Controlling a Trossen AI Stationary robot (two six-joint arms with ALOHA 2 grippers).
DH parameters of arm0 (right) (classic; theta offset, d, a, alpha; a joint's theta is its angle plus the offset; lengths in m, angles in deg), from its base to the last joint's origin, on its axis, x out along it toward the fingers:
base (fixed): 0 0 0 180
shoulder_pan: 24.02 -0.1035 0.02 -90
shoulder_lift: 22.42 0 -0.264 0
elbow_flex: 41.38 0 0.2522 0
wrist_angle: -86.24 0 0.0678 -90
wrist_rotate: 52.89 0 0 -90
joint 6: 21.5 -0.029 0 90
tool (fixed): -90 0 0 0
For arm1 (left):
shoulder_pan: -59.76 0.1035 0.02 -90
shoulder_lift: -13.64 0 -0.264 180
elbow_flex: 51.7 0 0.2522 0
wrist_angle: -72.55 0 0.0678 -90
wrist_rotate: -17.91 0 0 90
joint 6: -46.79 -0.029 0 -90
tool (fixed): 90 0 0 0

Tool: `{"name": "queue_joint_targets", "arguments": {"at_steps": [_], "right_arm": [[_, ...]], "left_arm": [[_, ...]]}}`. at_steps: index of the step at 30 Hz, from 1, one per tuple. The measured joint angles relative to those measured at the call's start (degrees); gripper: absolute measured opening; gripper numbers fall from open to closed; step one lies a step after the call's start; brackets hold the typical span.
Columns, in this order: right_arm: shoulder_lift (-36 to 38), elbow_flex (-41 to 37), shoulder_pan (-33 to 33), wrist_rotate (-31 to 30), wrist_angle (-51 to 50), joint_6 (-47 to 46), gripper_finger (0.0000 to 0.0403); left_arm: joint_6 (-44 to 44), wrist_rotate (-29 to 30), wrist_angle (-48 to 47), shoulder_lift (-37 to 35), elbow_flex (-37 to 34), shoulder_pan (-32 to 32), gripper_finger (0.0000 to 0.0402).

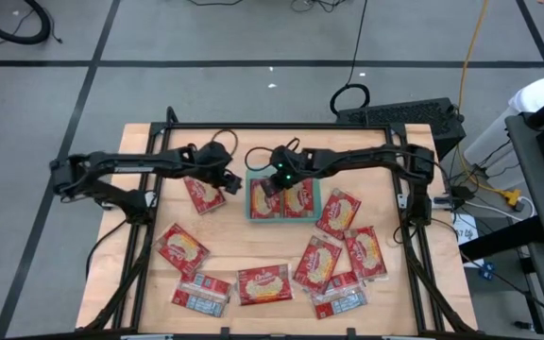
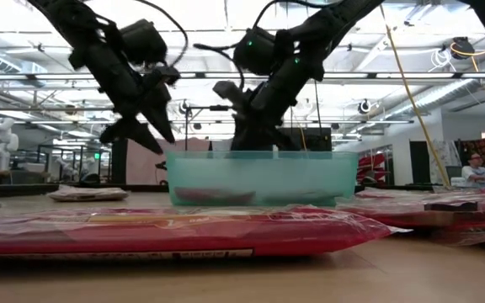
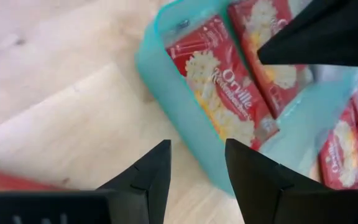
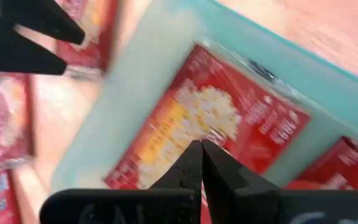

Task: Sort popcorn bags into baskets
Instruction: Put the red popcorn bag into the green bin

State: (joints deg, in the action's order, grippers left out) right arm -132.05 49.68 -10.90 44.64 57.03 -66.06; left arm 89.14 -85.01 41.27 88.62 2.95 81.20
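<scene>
I judge these popcorn bags point(image 1: 264, 284) to be light, flat and a bit floppy, with a slick plastic wrap that could slide between the fingers, so I would pinch one by a short edge or a corner lifted off the tabletop point(image 1: 140, 156), not press down on the broad face. They look like thin red rectangles with a cream-yellow popcorn picture on one side and grey-white panels on the other; several lie scattered face up or face down well away from both hands, toward the near edge. Two packets already lie side by side in the teal basket point(image 1: 250, 210). My right hand point(image 4: 201, 163) hangs directly over the bag in the basket point(image 4: 210, 134), fingers pressed fully together and holding nothing; whether the tips touch the wrapper I cannot tell. My left hand point(image 3: 196, 174) hovers just beside the basket's outer wall, fingers about halfway apart and empty, with bare wood beneath them. One loose packet point(image 1: 203, 194) lies just left of that hand's fingers, and I judge it the easiest next pick.
</scene>
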Motion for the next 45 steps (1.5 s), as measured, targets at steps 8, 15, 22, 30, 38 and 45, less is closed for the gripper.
{"name": "queue_joint_targets", "arguments": {"at_steps": [8, 15, 22, 30, 38, 45], "right_arm": [[5.73, -0.07, -0.35, 2.84, -1.22, 1.94, 0.0], [10.74, -0.07, -2.45, 3.17, -1.69, 3.76, 0.0], [12.27, -0.04, -4.59, 3.19, -1.41, 3.52, 0.0], [12.25, -0.04, -4.98, 3.08, -1.19, 3.47, 0.0], [12.25, -0.04, -6.92, 3.02, -1.07, 0.35, 0.0], [12.25, -0.83, -8.55, 1.2, -0.84, 1.75, 0.0]], "left_arm": [[5.36, 8.99, -18.37, -9.72, 0.07, 1.82, 0.0154], [8.31, 4.86, -33.16, -8.63, -1.34, 0.06, 0.0156], [17.89, 0.38, -31.36, -8.7, -9.77, -5.96, 0.0205], [21.4, 0.46, -21.6, -9.24, -15.71, -10.43, 0.0276], [21.02, 0.38, -20.5, -9.47, -15.15, -10.75, 0.0285], [23.67, 3.65, -8.52, -7.65, -15.6, -11.84, 0.0246]]}}
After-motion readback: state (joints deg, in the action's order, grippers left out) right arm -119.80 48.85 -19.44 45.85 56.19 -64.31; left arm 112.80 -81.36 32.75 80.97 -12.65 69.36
